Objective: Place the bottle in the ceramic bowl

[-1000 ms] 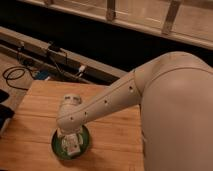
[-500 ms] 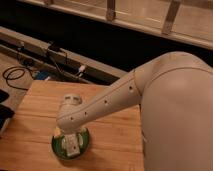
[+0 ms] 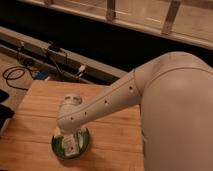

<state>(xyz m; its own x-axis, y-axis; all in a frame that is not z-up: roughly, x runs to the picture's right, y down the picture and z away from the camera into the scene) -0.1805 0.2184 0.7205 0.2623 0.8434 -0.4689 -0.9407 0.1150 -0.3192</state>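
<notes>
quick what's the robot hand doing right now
Hand: down over the green ceramic bowl, with the bottle in the bowl beneath it.

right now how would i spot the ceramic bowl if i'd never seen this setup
Find the wooden table and follow the white robot arm down to its gripper near the front left edge. The ceramic bowl sits directly under it: round, glossy green, dark-rimmed, the only dish there, with the pale bottle over it.
</notes>
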